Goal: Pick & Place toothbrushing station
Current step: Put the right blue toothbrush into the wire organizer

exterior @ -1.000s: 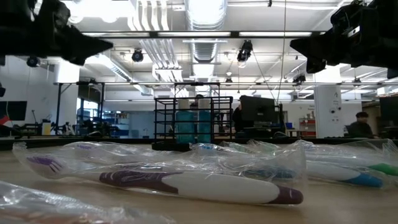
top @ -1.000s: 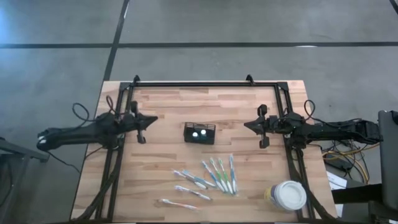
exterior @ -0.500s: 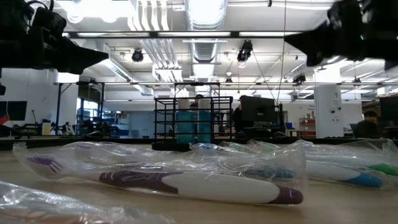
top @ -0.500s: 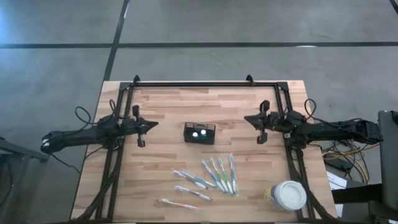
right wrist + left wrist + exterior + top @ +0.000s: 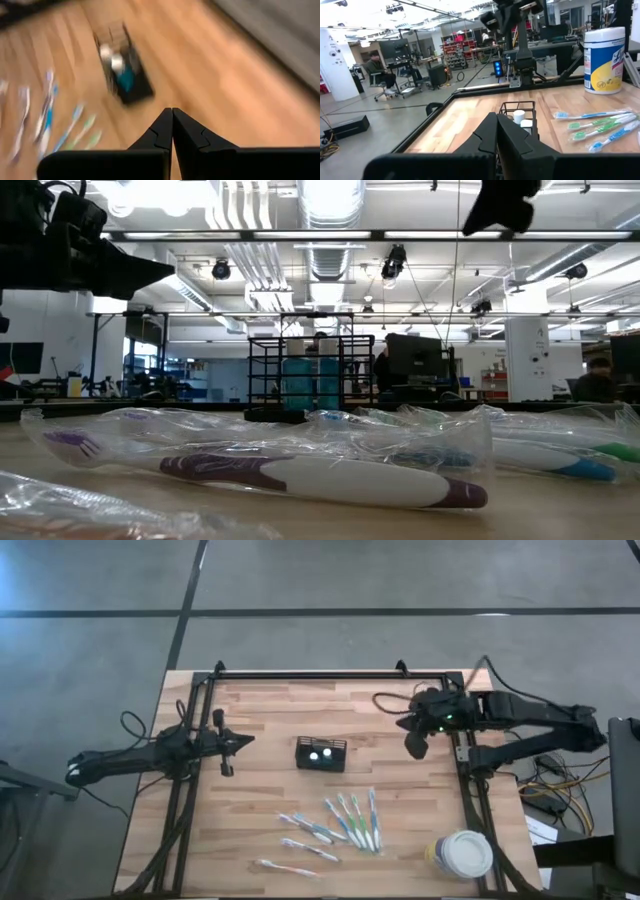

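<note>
Wooden table [image 5: 260, 710]; closed, empty right hand [image 5: 414, 743].

One caddy [image 5: 320, 754], one tub [image 5: 462, 854] (toothbrushes [image 5: 350, 821] uncountable).

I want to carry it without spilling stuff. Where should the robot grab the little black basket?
Probably from straight above, pinching one long side wall of the black caddy at its open top rim. It stands upright and the top is open. The left gripper is nearer.

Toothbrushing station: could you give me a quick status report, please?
Both tools shut and empty, left, right. Toothbrushing station untouched between them. Nothing in the way.
</note>
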`<state>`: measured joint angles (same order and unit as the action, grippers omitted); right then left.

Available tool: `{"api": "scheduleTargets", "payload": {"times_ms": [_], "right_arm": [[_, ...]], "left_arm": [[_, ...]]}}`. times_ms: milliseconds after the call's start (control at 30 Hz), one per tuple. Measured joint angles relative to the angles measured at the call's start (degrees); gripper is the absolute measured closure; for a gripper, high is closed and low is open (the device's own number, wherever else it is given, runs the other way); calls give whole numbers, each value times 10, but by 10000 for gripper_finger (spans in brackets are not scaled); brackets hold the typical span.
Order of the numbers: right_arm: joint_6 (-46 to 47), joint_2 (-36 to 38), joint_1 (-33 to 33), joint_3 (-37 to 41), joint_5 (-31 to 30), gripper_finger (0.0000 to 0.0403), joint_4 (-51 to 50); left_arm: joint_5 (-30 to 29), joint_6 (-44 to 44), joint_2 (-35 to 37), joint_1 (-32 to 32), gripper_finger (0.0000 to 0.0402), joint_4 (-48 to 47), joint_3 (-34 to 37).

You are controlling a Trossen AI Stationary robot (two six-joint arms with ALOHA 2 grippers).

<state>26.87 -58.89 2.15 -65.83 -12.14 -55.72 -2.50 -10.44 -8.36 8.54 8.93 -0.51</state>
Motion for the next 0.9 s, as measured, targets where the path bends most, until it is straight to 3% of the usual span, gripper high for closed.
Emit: {"api": "scheduleTargets", "payload": {"times_ms": [167, 400, 767, 900], "right_arm": [[135, -103, -62, -96, 3, 394, -144], [236, -216, -147, -154, 9, 376, -140], [317, -393, -212, -201, 21, 217, -138], [349, -443, -228, -202, 10, 180, -135]], "left_arm": [[0, 0, 0, 0, 391, -1, 0], [0, -4, 0, 0, 390, -18, 0], [1, 3, 0, 0, 390, -20, 0], [13, 15, 0, 0, 390, -20, 0]]}}
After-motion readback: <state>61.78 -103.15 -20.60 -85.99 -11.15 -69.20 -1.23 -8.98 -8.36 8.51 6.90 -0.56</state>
